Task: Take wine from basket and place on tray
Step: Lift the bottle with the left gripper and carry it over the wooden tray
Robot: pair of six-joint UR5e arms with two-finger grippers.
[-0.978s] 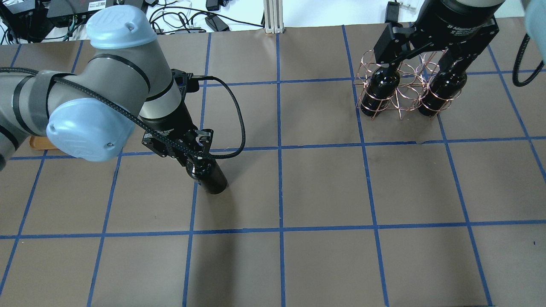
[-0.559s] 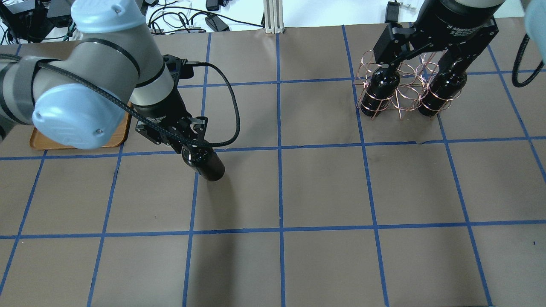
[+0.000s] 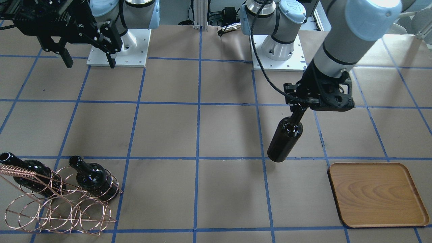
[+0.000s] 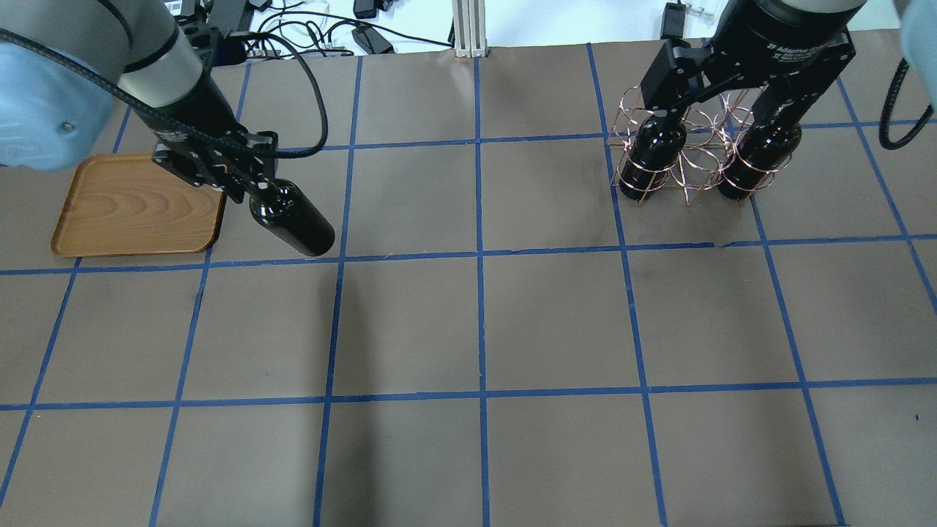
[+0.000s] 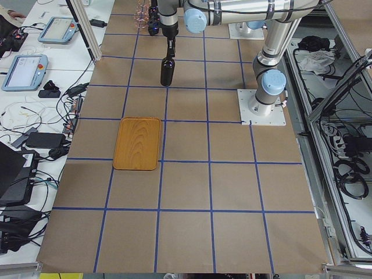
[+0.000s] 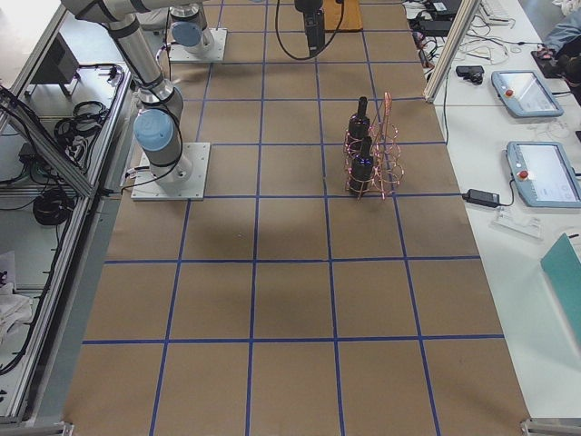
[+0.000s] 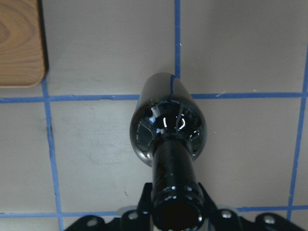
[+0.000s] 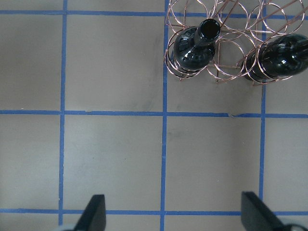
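Observation:
My left gripper (image 4: 252, 187) is shut on the neck of a near-black wine bottle (image 4: 294, 221). It holds the bottle in the air, hanging base-down, just right of the wooden tray (image 4: 135, 208). The front view shows the bottle (image 3: 285, 140) apart from the tray (image 3: 378, 195). In the left wrist view the bottle (image 7: 168, 125) hangs over a blue line, with the tray corner (image 7: 19, 43) at upper left. The copper wire basket (image 4: 688, 157) holds two more bottles (image 4: 651, 157) (image 4: 758, 157). My right gripper (image 4: 721, 110) is open and empty above the basket (image 8: 226, 43).
The table is brown paper with a grid of blue tape lines (image 4: 479, 252). Cables and electronics (image 4: 307, 29) lie beyond the far edge. The two arm bases (image 3: 280, 50) stand on white plates at the robot's side.
My left arm has carried the bottle farther from me and to the left, close to the tray's right edge. The tray is now uncovered. The right arm has not moved.

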